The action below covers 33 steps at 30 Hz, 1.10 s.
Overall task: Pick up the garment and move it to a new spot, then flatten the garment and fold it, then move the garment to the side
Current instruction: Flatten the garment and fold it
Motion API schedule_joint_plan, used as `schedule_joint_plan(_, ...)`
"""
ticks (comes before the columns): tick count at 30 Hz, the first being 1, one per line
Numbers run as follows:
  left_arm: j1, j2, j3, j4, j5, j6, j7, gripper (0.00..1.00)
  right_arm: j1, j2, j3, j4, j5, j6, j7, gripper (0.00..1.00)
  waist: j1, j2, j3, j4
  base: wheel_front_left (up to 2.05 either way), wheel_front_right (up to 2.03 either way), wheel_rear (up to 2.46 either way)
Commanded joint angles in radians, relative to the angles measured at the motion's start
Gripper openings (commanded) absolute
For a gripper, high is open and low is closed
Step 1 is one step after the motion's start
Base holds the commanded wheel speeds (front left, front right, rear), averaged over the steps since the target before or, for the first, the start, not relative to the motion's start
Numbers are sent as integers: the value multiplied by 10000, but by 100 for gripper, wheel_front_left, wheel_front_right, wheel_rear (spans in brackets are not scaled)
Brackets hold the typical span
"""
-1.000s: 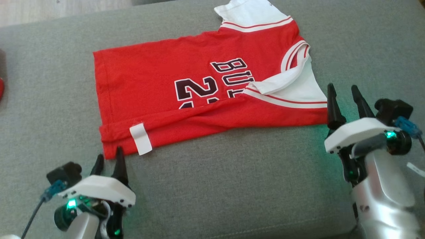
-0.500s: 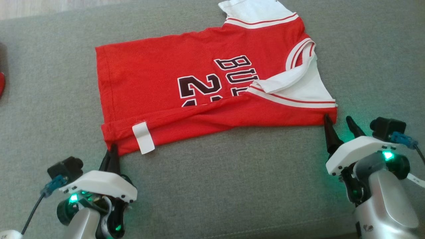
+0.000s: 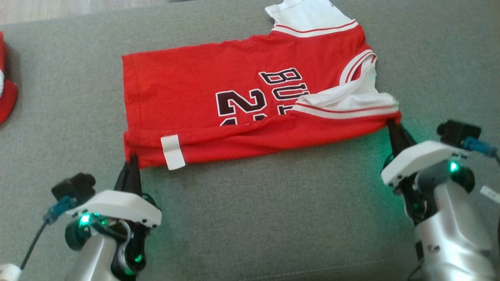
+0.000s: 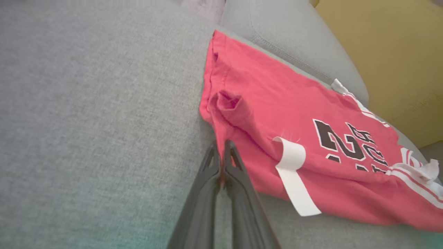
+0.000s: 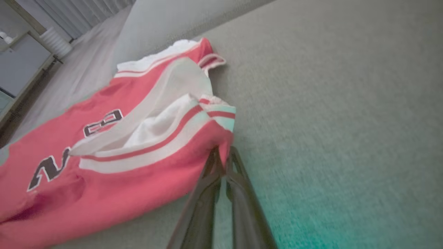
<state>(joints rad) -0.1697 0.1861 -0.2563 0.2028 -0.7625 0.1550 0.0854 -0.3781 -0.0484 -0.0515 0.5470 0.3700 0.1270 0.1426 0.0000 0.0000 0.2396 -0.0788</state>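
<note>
Garment (image 3: 195, 89) in left claw (image 3: 132, 159), right claw (image 3: 391, 125)

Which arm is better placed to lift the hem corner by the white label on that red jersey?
Left. The left pincer is shut on the hem corner of the red fabric jersey, beside its white label; the right pincer grips the red corner at the other end of the near edge.

It looked like a home living room: everything lay on a grey fabric sofa (image 3: 250, 218) with a stitched seat cushion (image 4: 294, 41). What seemed to be pleated curtains (image 5: 93, 8) hung beyond, and pale wooden floor (image 3: 58, 8) showed behind.
</note>
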Motion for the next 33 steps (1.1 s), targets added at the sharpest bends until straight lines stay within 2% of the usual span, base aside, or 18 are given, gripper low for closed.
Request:
schedule_joint_plan(1, -474, 298, 342, -429, 117, -44, -63, 0, -456, -18, 164, -482, 113, 37, 11, 0, 0, 0, -37, 8, 0, 0, 0)
schedule_joint_plan(7, -664, 636, 336, -1174, 218, -13, 207, 0, -735, -18, 28, -1554, 124, 37, 371, 0, 0, 0, -222, 36, 0, 0, 0)
schedule_joint_plan(11, -489, 903, 336, -1958, 239, 48, 477, 0, -393, -18, -132, -2613, 118, 37, 917, 0, 0, 0, -392, 67, 0, 0, 0)
schedule_joint_plan(21, 1741, 1210, 234, -4093, 174, 580, 849, 0, 2409, -18, -577, -5446, 144, 37, 2031, 0, 0, 0, -632, 39, 0, 0, 0)
schedule_joint_plan(26, 3031, 1002, 189, -4449, -197, 717, 782, 0, 3935, -18, -565, -5832, 587, 37, 2026, 0, 0, 0, -595, -13, 0, 0, 0)
schedule_joint_plan(31, 3439, 928, 260, -3881, -338, 763, 643, 0, 4780, -18, -466, -5472, 764, 37, 1570, 0, 0, 0, -583, -51, 0, 0, 0)
schedule_joint_plan(32, 3406, 954, 269, -3728, -286, 774, 608, 7, 4816, -18, -393, -5377, 801, 37, 1507, 5, 0, 0, -584, -68, 0, 0, 0)
schedule_joint_plan(33, 3365, 993, 257, -3587, -212, 777, 580, 37, 4841, -18, -337, -5290, 826, 37, 1433, 28, 0, 0, -582, -86, 0, 0, 0)
